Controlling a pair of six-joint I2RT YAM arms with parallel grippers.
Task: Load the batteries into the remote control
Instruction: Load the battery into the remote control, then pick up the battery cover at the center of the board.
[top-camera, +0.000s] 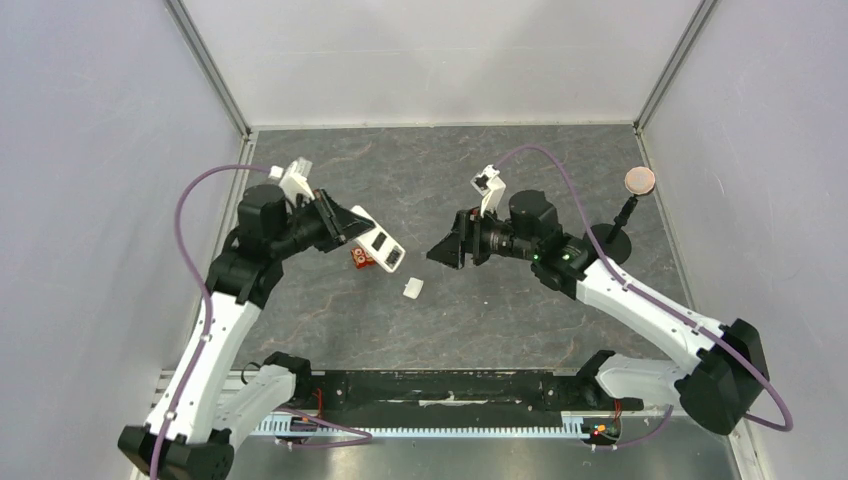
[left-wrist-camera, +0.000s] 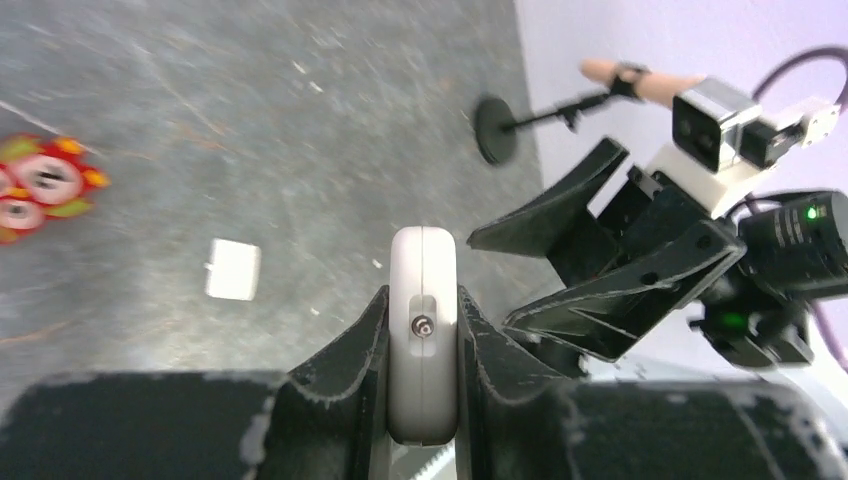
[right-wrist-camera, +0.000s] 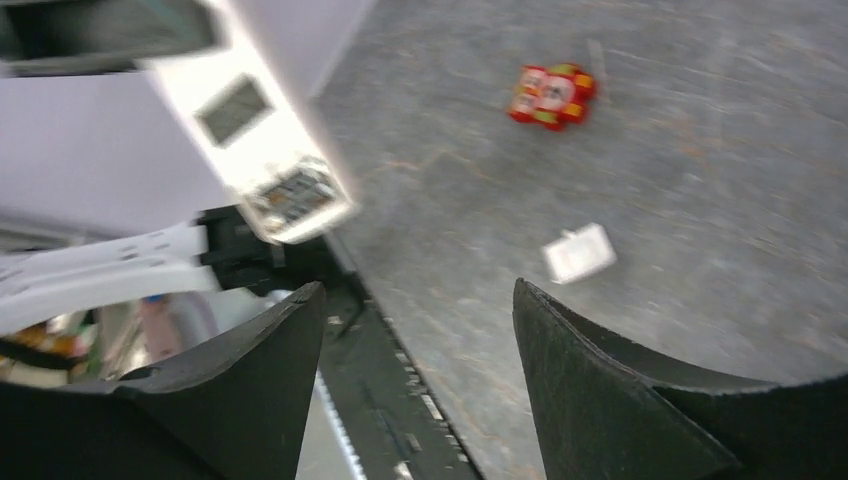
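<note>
left arm holds the remote control in the air; right arm's claw faces it, empty.

the left gripper (left-wrist-camera: 422, 305) is clenched on the broad faces of the white remote control (top-camera: 379, 246), gripping one end so the rest juts out above the grey table (top-camera: 520, 320) toward the middle. in the left wrist view a small slot with a metal contact shows on the remote's edge. the right gripper (top-camera: 443, 251) is released, jaws spread wide with nothing between them, pointing at the remote from a short way off. a red packet (top-camera: 360, 260) lies on the table just under the remote, and a small white square cover (top-camera: 412, 288) lies near it, between the two claws.
</note>
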